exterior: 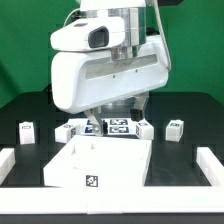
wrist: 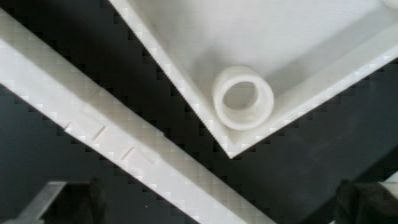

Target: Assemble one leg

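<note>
The white square top [exterior: 100,165] lies at the front middle of the table, with a tag on its near wall. In the wrist view, one of its corners shows with a round socket [wrist: 242,97]. Several small white legs with tags stand behind it, one at the exterior view's far left [exterior: 27,131] and one at the far right [exterior: 175,129]. My gripper [exterior: 120,110] hangs near the top's front edge, mostly hidden by the arm's white housing. In the wrist view the gripper [wrist: 217,205] is open and empty, its dark fingertips [wrist: 63,200] wide apart.
The marker board [exterior: 116,126] lies behind the top, between two more legs [exterior: 70,130]. White rails border the table at the exterior view's left [exterior: 10,165] and right [exterior: 210,165]. A white bar [wrist: 107,120] runs diagonally beside the top's corner in the wrist view.
</note>
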